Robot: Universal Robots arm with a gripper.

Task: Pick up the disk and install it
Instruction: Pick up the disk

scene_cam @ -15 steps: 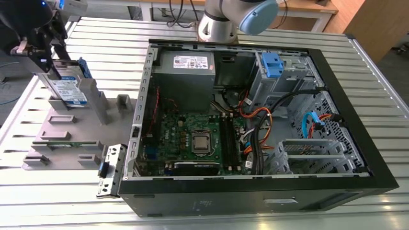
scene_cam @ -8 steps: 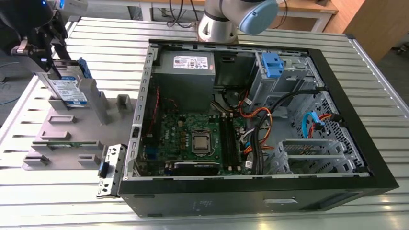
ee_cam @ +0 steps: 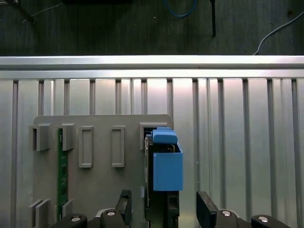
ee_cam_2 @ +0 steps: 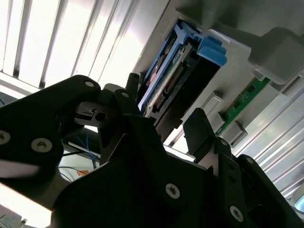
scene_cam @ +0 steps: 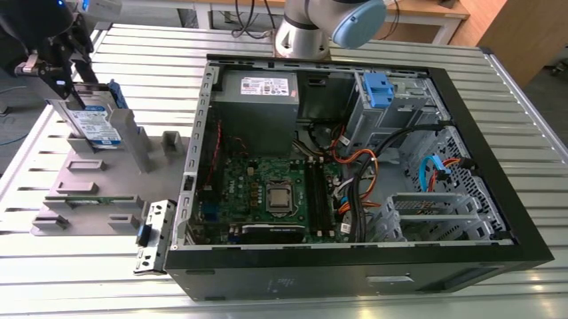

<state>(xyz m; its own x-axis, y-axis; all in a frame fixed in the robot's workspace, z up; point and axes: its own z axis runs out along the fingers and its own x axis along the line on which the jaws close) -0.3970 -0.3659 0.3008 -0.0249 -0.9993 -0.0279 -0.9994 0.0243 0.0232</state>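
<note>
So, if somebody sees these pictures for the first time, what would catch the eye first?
First the open computer case, across the middle and the exterior view's right, its boards and cables exposed. Then the disk in its blue carrier, standing upright in a grey holder at that view's left, with the open gripper straddling it.

One disk (scene_cam: 96, 129), one computer case (scene_cam: 355, 276), one fixture (scene_cam: 106, 176)

The disk (scene_cam: 94, 126) seated in the stand (scene_cam: 133, 178)
The stand is set at the exterior view's left of the case (scene_cam: 355, 269).
</note>
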